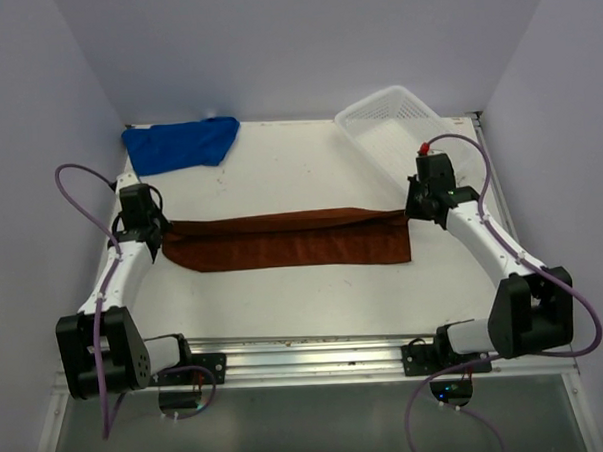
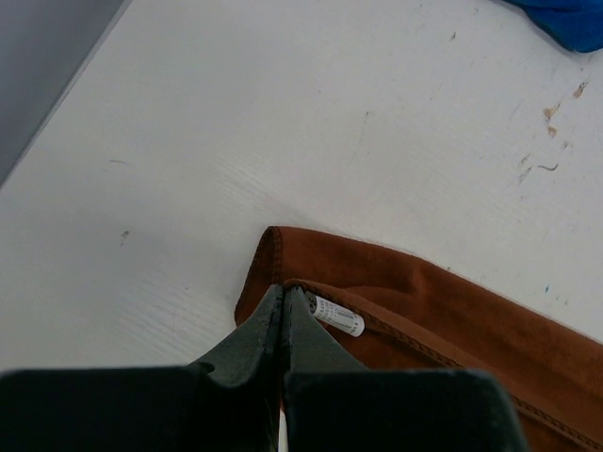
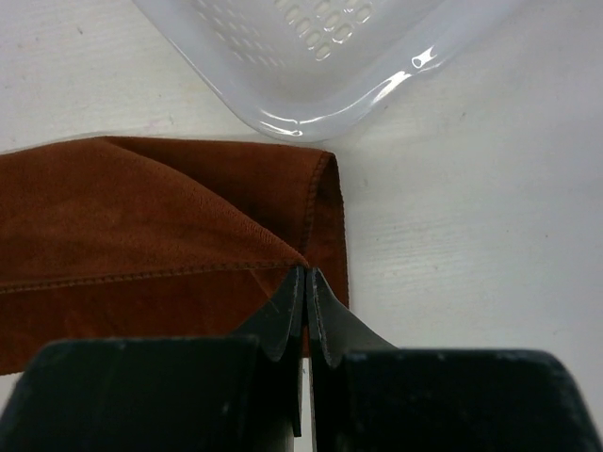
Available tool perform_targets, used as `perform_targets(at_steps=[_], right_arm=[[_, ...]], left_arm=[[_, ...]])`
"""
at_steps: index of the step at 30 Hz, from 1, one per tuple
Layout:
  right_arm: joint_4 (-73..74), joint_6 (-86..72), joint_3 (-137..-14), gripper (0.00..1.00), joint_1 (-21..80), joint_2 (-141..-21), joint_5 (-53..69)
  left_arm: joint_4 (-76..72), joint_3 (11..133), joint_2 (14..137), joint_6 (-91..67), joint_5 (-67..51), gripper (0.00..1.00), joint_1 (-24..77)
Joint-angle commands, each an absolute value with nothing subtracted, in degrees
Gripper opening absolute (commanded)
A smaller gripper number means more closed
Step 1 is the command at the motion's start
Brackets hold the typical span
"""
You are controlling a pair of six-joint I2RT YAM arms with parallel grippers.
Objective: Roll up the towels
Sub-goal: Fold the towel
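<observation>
Jaws of the left gripper [image 2: 285, 297] are clamped on the left end of the rust-brown towel [image 1: 287, 242], those of the right gripper [image 3: 308, 278] on its right end; the folded strip is laid between them. The blue towel [image 1: 183, 143] is bunched at the far left corner.

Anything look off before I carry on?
Nothing damaged or spilled. The blue towel lies crumpled in the far left corner, and the white basket sits askew at the far right, its corner close to the brown towel.
</observation>
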State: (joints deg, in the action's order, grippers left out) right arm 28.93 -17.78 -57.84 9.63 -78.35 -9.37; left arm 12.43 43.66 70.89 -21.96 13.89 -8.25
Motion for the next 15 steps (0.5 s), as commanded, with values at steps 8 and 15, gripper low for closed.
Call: perform_targets(at_steps=[8, 15], right_arm=[[29.44, -19.25, -53.97, 0.0, 9.23, -74.79, -9.67], [30.5, -19.25, -53.44, 0.0, 9.23, -73.74, -10.9]], left_arm=[[13.8, 42.01, 67.5, -24.52, 15.82, 0.0, -8.88], [15.38, 41.93, 66.45, -24.87, 18.63, 0.0, -8.88]])
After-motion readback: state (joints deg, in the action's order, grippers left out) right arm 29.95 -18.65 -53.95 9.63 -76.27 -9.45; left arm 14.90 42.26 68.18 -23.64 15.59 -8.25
